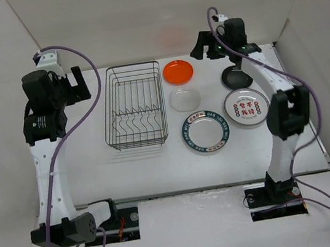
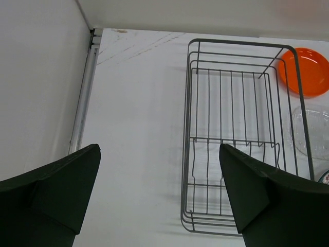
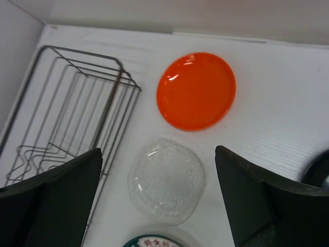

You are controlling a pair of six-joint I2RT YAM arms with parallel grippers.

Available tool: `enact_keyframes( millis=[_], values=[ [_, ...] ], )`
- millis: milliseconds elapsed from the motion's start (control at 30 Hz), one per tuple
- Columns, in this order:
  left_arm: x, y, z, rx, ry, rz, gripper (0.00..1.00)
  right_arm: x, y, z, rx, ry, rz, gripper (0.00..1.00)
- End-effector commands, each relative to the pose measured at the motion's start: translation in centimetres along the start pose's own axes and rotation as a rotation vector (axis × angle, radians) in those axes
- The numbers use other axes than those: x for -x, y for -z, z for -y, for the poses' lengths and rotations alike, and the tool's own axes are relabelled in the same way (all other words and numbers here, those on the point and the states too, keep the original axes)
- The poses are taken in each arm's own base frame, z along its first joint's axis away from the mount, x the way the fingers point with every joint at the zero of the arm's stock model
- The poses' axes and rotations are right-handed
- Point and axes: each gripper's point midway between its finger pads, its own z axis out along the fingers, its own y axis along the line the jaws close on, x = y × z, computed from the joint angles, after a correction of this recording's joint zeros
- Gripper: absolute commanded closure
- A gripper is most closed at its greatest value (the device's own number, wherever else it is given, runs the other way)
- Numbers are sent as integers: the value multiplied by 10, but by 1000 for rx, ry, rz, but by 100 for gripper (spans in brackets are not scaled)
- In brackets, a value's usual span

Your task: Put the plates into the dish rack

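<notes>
The dark wire dish rack stands empty at left centre, tines upright inside. To its right lie the orange plate, the clear plate, the teal-lettered white plate, the grey-rimmed plate with red-green characters and the black plate, partly hidden by the right arm. My left gripper is open and empty, raised left of the rack. My right gripper is open and empty, raised near the orange plate, and in the right wrist view the clear plate shows between its fingers.
White walls close in the table at the back, left and right. The left wall edge runs close beside my left gripper. The purple cables loop off both arms. The arm bases sit at the near edge.
</notes>
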Motion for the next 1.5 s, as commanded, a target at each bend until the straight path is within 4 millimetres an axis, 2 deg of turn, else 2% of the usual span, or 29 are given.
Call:
enact_keyframes(
  millis=[0, 67, 100, 200, 233, 333, 400, 433, 467, 500, 567, 600, 800, 1000, 1067, 1100, 1200, 1300, 1333, 1400, 1433, 1467],
  values=[
    [31, 18, 1, -36, 8, 95, 0, 18, -43, -2, 128, -11, -1, 7],
    [27, 17, 6, -64, -2, 86, 0, 8, -65, 14, 120, -35, -46, 8],
    [24, 19, 6, -64, -2, 86, 0, -4, -83, 24, 110, -51, -79, 11],
    [15, 22, 6, -76, -8, 75, 0, -16, -99, 37, 114, -96, -114, 13],
    [18, 28, 7, -76, -10, 90, 0, -28, -107, 45, 95, -116, -133, 13],
    [14, 28, 4, -85, -2, 88, 0, -41, -116, 55, 63, -151, -152, 14],
    [15, 32, 2, -94, 2, 98, 0, -59, -123, 66, 25, -180, -183, 16],
    [16, 32, 1, -95, 5, 99, 0, -63, -123, 69, 12, -192, -189, 16],
    [16, 32, 2, -105, 4, 99, 0, -77, -128, 67, 12, -207, -216, 16],
    [13, 33, 0, -103, 9, 90, 0, -77, -128, 69, 2, -206, -214, 16],
    [20, 37, 2, -121, 17, 108, 0, -91, -133, 75, -21, -237, -243, 16],
    [16, 34, 3, -130, 21, 87, 0, -92, -135, 76, -23, -252, -243, 16],
    [17, 37, 6, -159, 24, 88, 0, -98, -144, 85, -67, -299, -251, 16],
    [17, 37, 7, -170, 15, 89, 0, -114, -154, 93, -80, -340, -271, 16],
    [18, 39, 5, -162, 18, 89, 0, -124, -158, 94, -79, -372, -293, 19],
    [17, 36, 1, -153, 23, 81, 0, -119, -157, 90, -66, -371, -290, 20],
    [20, 38, 3, -162, 20, 90, 0, -126, -161, 93, -75, -398, -302, 23],
    [21, 38, 2, -163, 22, 91, 0, -133, -165, 94, -74, -423, -314, 30],
    [21, 38, 2, -163, 22, 91, 0, -129, -165, 93, -70, -419, -305, 31],
    [19, 35, -2, -154, 28, 83, 0, -138, -169, 95, -69, -452, -320, 37],
    [19, 35, -2, -154, 28, 83, 0, -133, -169, 93, -65, -448, -311, 40],
    [19, 35, -2, -154, 28, 83, 0, -143, -173, 90, -64, -457, -328, 42]
  ],
)
